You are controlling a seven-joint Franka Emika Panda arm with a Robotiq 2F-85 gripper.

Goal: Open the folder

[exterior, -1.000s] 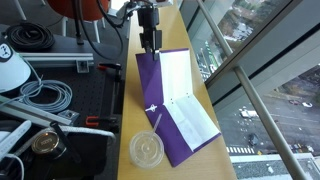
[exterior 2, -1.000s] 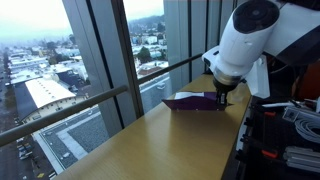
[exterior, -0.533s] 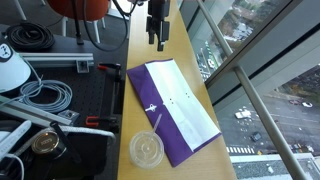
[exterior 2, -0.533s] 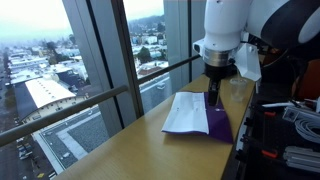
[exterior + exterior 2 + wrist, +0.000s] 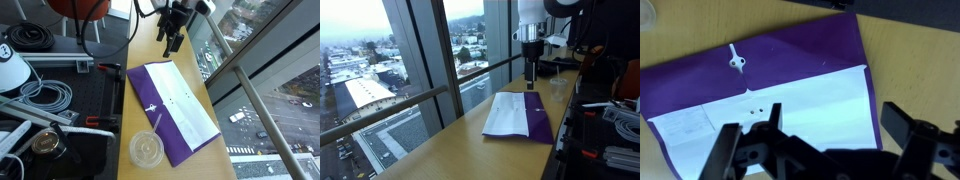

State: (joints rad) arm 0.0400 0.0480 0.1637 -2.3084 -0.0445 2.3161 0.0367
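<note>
The folder [image 5: 146, 92] lay flat and open on the wooden counter [image 5: 146, 48], its purple cover spread out and a white sheet [image 5: 186, 100] exposed on the window side, as both exterior views showed. A clear cup with a straw sat just beside one purple corner. The gripper [image 5: 171, 44] hung above the folder's white sheet, jaws spread apart and holding nothing; the wrist view looked down on the purple cover and sheet.
</note>
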